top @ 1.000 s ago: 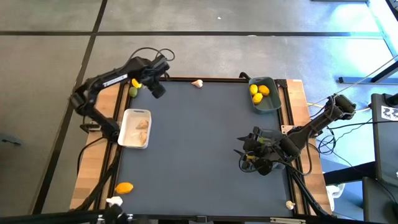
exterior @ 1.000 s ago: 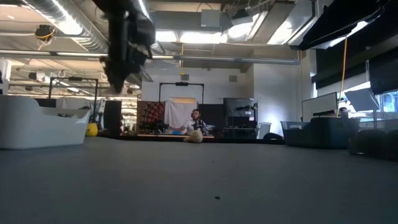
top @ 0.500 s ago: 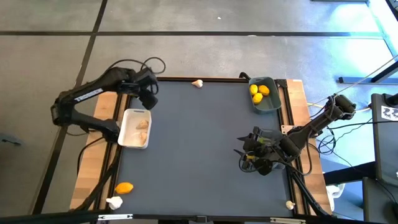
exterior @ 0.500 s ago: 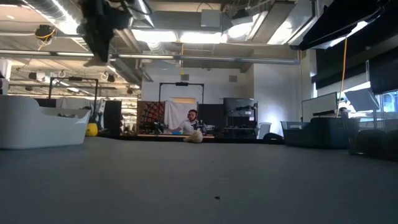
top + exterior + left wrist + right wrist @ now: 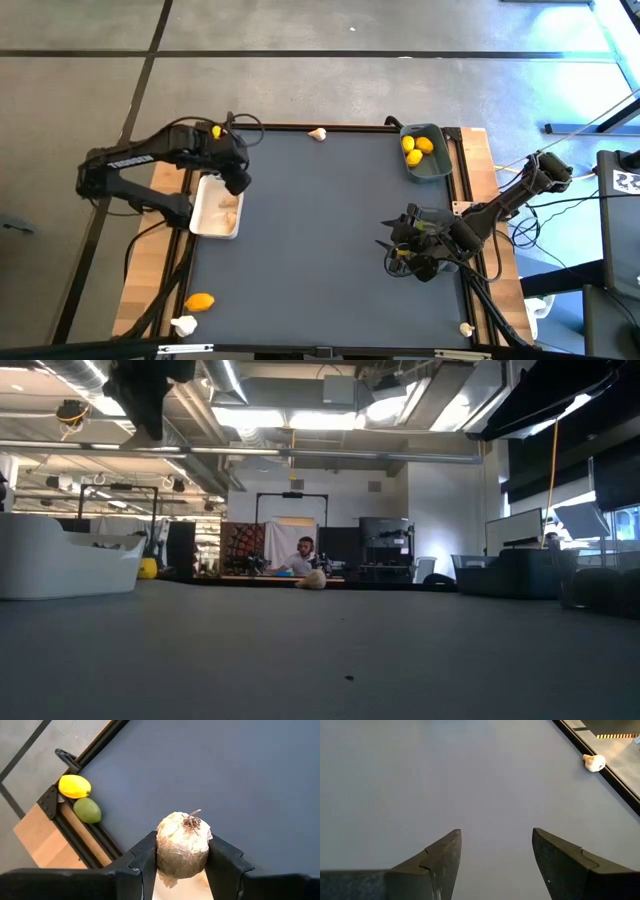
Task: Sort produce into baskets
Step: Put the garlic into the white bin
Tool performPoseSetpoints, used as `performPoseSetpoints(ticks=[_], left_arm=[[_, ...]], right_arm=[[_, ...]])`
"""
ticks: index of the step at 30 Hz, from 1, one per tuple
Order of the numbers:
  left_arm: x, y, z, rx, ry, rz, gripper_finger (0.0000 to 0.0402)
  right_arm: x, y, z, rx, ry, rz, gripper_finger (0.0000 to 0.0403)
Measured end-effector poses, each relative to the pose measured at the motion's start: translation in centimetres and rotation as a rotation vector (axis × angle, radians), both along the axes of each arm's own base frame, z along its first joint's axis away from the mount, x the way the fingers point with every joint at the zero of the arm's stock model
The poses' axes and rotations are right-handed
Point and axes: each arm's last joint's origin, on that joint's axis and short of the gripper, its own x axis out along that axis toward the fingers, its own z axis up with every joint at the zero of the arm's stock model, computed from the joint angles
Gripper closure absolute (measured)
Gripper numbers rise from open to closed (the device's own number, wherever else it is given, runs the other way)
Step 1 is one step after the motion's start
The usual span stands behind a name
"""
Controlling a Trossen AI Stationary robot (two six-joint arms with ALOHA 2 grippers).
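My left gripper [image 5: 237, 180] hangs over the far end of the white basket [image 5: 205, 215] at the table's left, shut on an off-white garlic bulb [image 5: 182, 840]. That basket holds garlic [image 5: 228, 205]. The blue-grey basket [image 5: 428, 168] at the far right holds lemons [image 5: 414, 150]. My right gripper [image 5: 390, 250] waits open at the near right, over bare mat [image 5: 495, 785]. A lemon [image 5: 75, 786] and a lime [image 5: 87, 810] lie on the table frame at the far left corner. In the low view my left gripper [image 5: 150, 400] is high at the upper left. My left gripper pinches the garlic bulb by its two rounded sides [image 5: 164, 847] between its two fingers. The fingers [image 5: 142, 857] point steeply down from above. The bulb is lifted clear, its dry root tuft [image 5: 192, 821] turned toward the wrist camera.
Loose garlic lies at the far edge [image 5: 317, 133], the near left corner [image 5: 183, 324] and the near right corner [image 5: 466, 327]. A lemon [image 5: 200, 301] lies at the near left. The mat's middle [image 5: 320, 230] is bare. A person shows far behind in the room [image 5: 307, 552].
My left gripper has carried the garlic bulb from the far left corner toward the table's near edge, rising and tipping further down, and now stands over the white basket. It has stayed shut on the bulb.
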Motion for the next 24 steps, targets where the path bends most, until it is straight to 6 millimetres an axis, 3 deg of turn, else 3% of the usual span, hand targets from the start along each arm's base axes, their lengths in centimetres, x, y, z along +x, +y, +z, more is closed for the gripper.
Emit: performPoseSetpoints(ticks=[6, 24], left_arm=[[0.0, -1.1, -1.2, 0.029, 0.035, 0.004, 0.027], [-0.7, -1.9, -11.4, -0.029, 0.225, 0.034, 0.027]], right_arm=[[0.0, 0.0, 0.0, 0.0, 0.0, 0.0, 0.0162], [0.0, 0.0, 0.0, -0.001, 0.002, 0.0, 0.0162]])
